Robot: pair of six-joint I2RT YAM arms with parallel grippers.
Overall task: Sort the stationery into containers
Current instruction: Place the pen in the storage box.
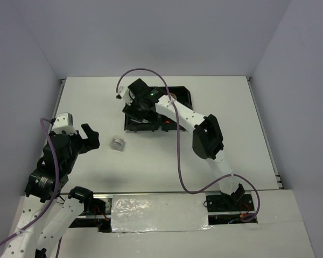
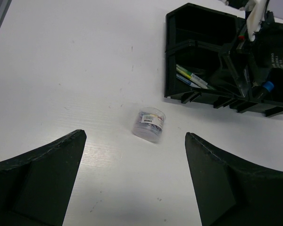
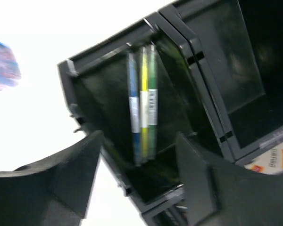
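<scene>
Hovering short of clear plastic tub, alone on bench [image 2: 61, 70] near tray [image 2: 170, 70], w/ left fingers [image 2: 42, 174] spread wide, empty. Right fingers [image 3: 61, 183] apart too, over tray. Straddle tub square, drop low, close gently; liable to roll.

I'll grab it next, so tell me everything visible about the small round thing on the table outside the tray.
The round thing is a small, clear, plastic-looking cylinder with bluish-pink contents and a barcode label. It rests alone on the white table, just off the near left corner of the black tray, apart from it. Only the table touches it; the open left gripper faces it, short of it.
</scene>
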